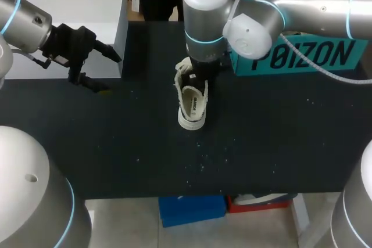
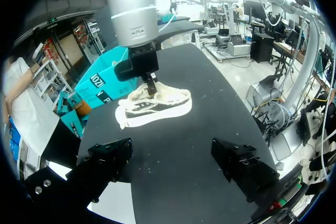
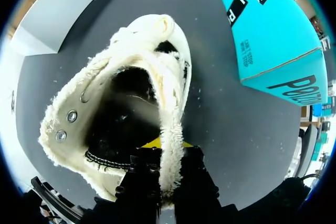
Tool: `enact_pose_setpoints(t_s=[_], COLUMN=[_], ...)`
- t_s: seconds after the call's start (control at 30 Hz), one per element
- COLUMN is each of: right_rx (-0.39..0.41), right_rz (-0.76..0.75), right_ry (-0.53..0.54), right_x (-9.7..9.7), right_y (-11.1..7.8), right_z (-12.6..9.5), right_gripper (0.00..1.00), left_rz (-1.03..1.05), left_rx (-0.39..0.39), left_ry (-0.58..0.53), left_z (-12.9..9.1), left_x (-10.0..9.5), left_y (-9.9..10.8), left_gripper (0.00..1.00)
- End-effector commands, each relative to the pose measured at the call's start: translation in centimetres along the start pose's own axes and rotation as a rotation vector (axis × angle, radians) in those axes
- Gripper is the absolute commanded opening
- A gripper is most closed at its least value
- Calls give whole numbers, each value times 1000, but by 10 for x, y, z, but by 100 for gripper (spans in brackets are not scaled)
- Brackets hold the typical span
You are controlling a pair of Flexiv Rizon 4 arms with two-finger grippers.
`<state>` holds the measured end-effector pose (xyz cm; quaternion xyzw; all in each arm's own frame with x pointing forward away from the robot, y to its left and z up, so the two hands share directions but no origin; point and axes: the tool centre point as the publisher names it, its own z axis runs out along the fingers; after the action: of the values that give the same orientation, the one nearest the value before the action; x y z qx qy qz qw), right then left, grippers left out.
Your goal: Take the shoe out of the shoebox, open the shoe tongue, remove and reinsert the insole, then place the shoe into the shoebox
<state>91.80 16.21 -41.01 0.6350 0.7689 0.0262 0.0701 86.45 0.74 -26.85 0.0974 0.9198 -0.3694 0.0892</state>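
A cream, fleece-lined shoe (image 1: pixel 193 104) lies on the black table in front of the teal shoebox (image 1: pixel 302 56). My right gripper (image 3: pixel 169 150) comes down on its opening and is shut on the fleecy side edge of the shoe (image 3: pixel 131 77), one finger inside and one outside. The dark inside of the shoe shows; I can make out the insole. From the left wrist view, the shoe (image 2: pixel 157 106) rests on its sole with the right gripper (image 2: pixel 151 85) at its collar. My left gripper (image 1: pixel 107 72) hovers open and holds nothing at the table's left, well away from the shoe.
A white box (image 1: pixel 75 10) stands at the back left, just behind my left gripper. The teal shoebox (image 3: pixel 273 30) fills the back right. Bare black table (image 1: pixel 279 143) lies in front of and to both sides of the shoe.
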Motion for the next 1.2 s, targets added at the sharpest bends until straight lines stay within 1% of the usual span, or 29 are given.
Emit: enact_pose_setpoints(t_s=[0.03,0.13,0.23,0.27,0.37,0.43,0.47,0.5,0.57,0.6,0.63,0.67,0.7,0.73,0.77,0.8,0.83,0.87,0.9,1.2], right_rx=[14,16,12,7,-3,-19,-23,-44,-69,-81,-95,-98,-92,-100,-97,-90,-96,-90,-82,-82], right_rz=[1,7,4,-1,-42,-94,-137,-162,-317,-375,-479,-578,-649,-759,-840,-908,-992,-1054,-1152,-1152], right_ry=[-8,-7,3,10,59,93,130,144,201,178,218,229,195,243,209,196,232,203,239,239], right_x=[-2,-5,-9,-14,-23,-28,-30,-34,-42,-47,-52,-56,-64,-70,-78,-87,-95,-104,-112,-112], right_y=[0,-2,-5,-5,-6,-7,-7,-8,-8,-9,-10,-11,-13,-15,-18,-20,-22,-23,-26,-26], right_z=[-4,-19,-43,-49,-82,-110,-126,-142,-172,-190,-206,-220,-234,-247,-260,-271,-281,-289,-296,-296], right_gripper=[0,0,0,0,0,0,0,0,0,0,0,0,0,0,0,0,0,0,0,0], left_rz=[2,2,2,2,2,2,2,2,2,2,2,2,2,2,2,2,2,2,2,2], left_rx=[-2,-2,-2,-2,-2,-2,-2,-2,-2,-2,-2,-2,-2,-2,-2,-2,-2,-2,-2,-2], left_ry=[-4,-4,-4,-4,-4,-4,-4,-4,-4,-4,-4,-4,-4,-4,-4,-4,-4,-4,-4,-4], left_z=[1,1,1,1,1,1,1,1,1,1,1,1,1,1,1,1,1,1,1,1], left_x=[1,1,1,1,1,1,1,1,1,1,1,1,1,1,1,1,1,1,1,1], left_y=[0,0,0,0,0,0,0,0,0,0,0,0,0,0,0,0,0,0,0,0], left_gripper=[100,100,100,100,100,100,100,100,100,100,100,100,100,100,100,100,100,100,100,100])
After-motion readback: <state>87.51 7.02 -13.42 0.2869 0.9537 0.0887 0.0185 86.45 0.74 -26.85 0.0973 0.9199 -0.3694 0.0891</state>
